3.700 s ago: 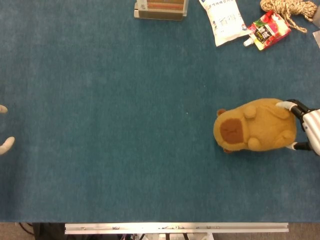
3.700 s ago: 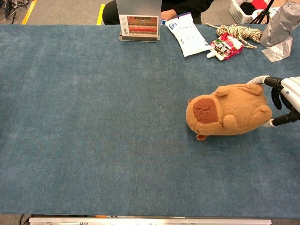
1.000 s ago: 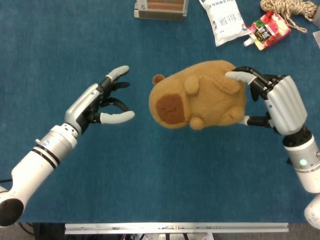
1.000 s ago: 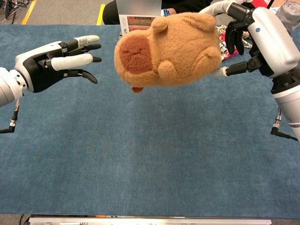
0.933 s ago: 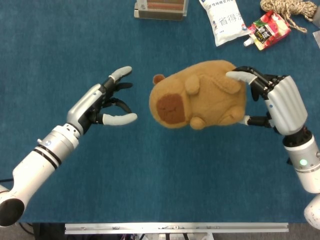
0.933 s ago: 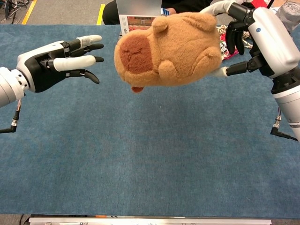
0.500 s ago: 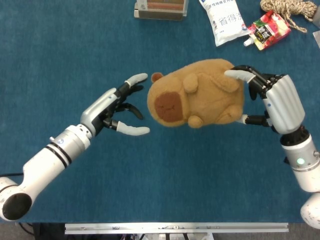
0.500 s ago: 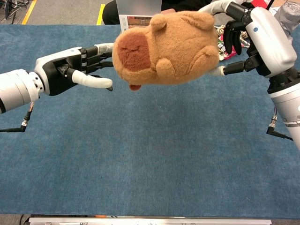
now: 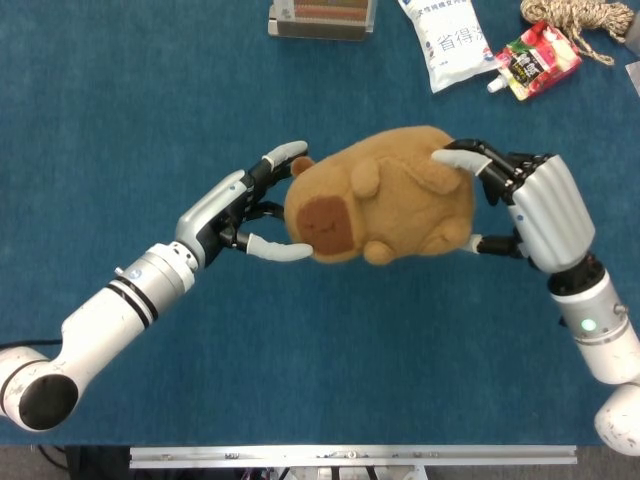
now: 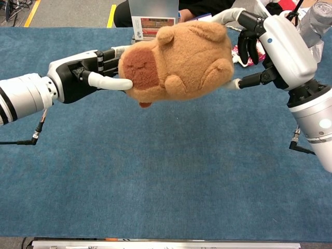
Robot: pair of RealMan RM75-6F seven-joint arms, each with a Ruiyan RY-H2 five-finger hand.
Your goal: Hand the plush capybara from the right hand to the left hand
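The plush capybara (image 9: 380,195) is tan with a brown snout and hangs in the air above the blue table (image 9: 150,80), snout pointing left. My right hand (image 9: 535,205) grips its rear end, fingers over the back and thumb below. My left hand (image 9: 235,210) has its fingers spread around the head, one fingertip above the ear and the thumb touching under the snout. In the chest view the capybara (image 10: 176,59) fills the upper middle, between the left hand (image 10: 83,72) and the right hand (image 10: 280,46).
Along the table's far edge lie a card stand (image 9: 322,17), a white pouch (image 9: 445,40), a red snack packet (image 9: 535,58) and a coil of rope (image 9: 580,18). A grey bag (image 10: 314,21) stands at the far right.
My right hand has carried the capybara left and higher. My left hand has moved right until its fingers and thumb reach around the head.
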